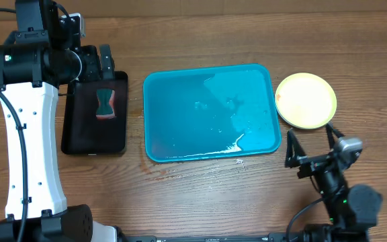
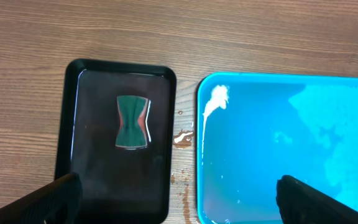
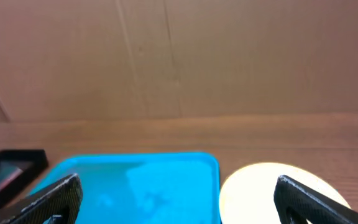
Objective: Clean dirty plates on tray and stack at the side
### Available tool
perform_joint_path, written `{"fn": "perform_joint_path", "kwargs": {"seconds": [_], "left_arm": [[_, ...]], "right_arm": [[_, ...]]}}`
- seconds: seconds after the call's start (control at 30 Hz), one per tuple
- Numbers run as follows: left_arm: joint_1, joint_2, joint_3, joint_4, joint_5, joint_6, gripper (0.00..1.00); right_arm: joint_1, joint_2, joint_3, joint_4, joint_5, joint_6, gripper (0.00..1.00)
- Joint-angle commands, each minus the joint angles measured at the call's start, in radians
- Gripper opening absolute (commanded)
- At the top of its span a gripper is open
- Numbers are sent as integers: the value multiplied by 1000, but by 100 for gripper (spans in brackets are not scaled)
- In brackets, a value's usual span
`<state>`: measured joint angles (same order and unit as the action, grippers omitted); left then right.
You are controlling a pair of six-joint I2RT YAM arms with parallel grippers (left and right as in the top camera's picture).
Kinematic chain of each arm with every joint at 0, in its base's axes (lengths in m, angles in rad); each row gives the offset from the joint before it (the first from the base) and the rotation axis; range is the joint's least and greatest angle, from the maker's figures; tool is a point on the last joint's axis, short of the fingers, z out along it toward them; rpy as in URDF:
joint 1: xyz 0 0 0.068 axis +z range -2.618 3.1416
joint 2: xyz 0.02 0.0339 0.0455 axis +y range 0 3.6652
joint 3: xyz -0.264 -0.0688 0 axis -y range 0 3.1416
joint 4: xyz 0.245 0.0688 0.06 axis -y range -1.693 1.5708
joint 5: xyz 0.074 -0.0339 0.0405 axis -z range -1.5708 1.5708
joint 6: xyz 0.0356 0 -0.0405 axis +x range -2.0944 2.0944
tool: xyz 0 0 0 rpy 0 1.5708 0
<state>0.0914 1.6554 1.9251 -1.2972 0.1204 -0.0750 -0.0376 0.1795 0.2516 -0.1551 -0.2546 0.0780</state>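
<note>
Jaws on both arms stand spread and empty, the left gripper (image 1: 103, 60) above the black tray (image 1: 79, 131) with its sponge (image 1: 105, 103) near the left edge, the right gripper (image 1: 311, 144) by the near right corner, the yellow-green plate (image 1: 306, 101) just beside the wet blue tray (image 1: 180, 134), toward the right edge.

A small black tray (image 1: 93, 138) sits on the wooden table (image 1: 213, 202), its floor glossy. A waisted sponge (image 1: 105, 103), green with reddish edges, lies flat toward one end. Clear droplets (image 2: 183, 137) dot the wood just beside it. Behind the table stands a plain cardboard wall (image 3: 166, 56).
</note>
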Motion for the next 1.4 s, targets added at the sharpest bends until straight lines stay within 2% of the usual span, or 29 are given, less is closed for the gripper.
{"fn": "perform_joint_path", "kwargs": {"seconds": [0.0, 0.13, 0.3, 1.13, 1.37], "left_arm": [[-7, 7, 4, 0, 6, 0, 100], [-7, 7, 4, 0, 6, 0, 100], [-7, 7, 4, 0, 6, 0, 100], [-6, 7, 2, 0, 3, 0, 100], [-34, -86, 2, 0, 3, 0, 100]], "right_arm": [[5, -88, -109, 73, 6, 0, 100], [7, -151, -195, 136, 6, 0, 100], [23, -177, -245, 108, -13, 4, 100], [24, -177, -244, 98, -9, 3, 100], [24, -177, -244, 98, -9, 3, 100]]}}
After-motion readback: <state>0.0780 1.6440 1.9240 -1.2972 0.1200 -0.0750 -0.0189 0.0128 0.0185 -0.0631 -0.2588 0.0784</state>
